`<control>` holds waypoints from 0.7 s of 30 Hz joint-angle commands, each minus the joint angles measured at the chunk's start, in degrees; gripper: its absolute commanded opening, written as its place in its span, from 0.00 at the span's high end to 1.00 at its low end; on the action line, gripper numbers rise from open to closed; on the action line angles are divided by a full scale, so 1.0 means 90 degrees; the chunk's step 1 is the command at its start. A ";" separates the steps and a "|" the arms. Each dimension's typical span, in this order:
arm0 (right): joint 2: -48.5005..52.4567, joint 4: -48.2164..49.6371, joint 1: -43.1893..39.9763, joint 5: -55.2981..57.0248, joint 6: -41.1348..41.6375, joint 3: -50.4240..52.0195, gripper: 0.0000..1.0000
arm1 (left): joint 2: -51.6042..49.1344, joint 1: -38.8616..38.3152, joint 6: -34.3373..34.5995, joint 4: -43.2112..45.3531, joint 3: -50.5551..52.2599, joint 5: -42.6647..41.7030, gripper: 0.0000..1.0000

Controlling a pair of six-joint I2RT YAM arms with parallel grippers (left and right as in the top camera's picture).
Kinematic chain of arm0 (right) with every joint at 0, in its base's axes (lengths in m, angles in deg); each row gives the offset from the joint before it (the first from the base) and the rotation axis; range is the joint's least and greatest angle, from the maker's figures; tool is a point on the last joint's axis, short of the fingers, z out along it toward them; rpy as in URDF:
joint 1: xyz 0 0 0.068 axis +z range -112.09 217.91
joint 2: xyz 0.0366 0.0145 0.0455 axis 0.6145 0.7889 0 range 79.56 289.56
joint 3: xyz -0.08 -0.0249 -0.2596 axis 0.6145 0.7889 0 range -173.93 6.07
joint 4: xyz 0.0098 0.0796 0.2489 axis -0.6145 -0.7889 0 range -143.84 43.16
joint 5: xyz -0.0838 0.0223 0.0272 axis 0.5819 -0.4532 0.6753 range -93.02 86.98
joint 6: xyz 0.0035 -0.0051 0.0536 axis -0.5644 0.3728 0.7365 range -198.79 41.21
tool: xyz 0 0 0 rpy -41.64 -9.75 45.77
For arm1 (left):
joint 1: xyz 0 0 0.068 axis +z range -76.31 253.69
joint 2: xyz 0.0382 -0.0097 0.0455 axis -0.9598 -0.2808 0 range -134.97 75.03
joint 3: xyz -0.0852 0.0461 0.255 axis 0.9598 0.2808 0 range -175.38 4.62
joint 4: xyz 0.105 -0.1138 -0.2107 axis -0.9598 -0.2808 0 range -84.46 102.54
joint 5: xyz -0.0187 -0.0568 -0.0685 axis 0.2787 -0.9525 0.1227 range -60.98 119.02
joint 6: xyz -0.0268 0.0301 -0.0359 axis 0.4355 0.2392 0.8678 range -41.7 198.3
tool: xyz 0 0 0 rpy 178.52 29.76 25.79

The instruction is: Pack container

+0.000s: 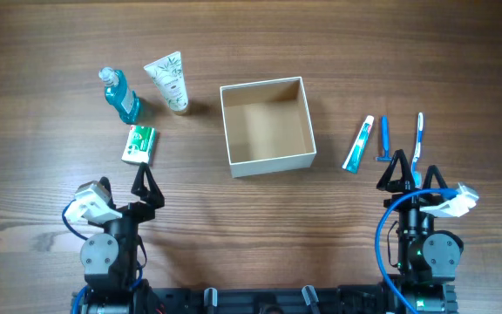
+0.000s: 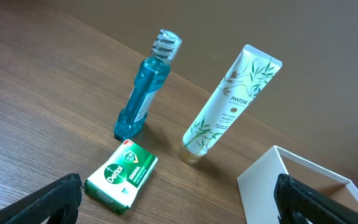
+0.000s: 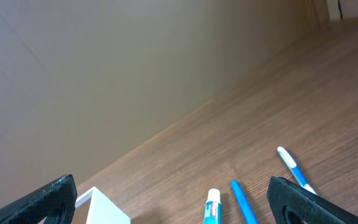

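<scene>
The container (image 1: 269, 162), a square open cardboard box with white walls and a tan inside, stands empty at the table's middle; a corner shows in the left wrist view (image 2: 260, 186) and in the right wrist view (image 3: 104, 208). Left of it are a blue mouthwash bottle (image 1: 122, 96), a white Pantene tube (image 1: 168, 82) and a green-and-white Dettol carton (image 1: 139, 145). Right of it lie a toothpaste tube (image 1: 358, 145), a blue razor (image 1: 384, 138) and a toothbrush (image 1: 418, 144). My left gripper (image 1: 146, 185) is open and empty near the carton. My right gripper (image 1: 399, 173) is open and empty near the toothbrush.
The wooden table (image 1: 50, 157) carries the two groups of toiletries on either side of the box. The arm bases (image 1: 111, 253) stand at the front edge. A plain wall (image 3: 104, 68) rises behind the table.
</scene>
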 commanded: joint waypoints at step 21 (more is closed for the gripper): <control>0.3201 -0.0265 0.0032 -0.1107 -0.1423 -0.2055 0.00 | -0.1931 0.0027 -0.0284 -0.0279 -0.1392 -0.0583 0.00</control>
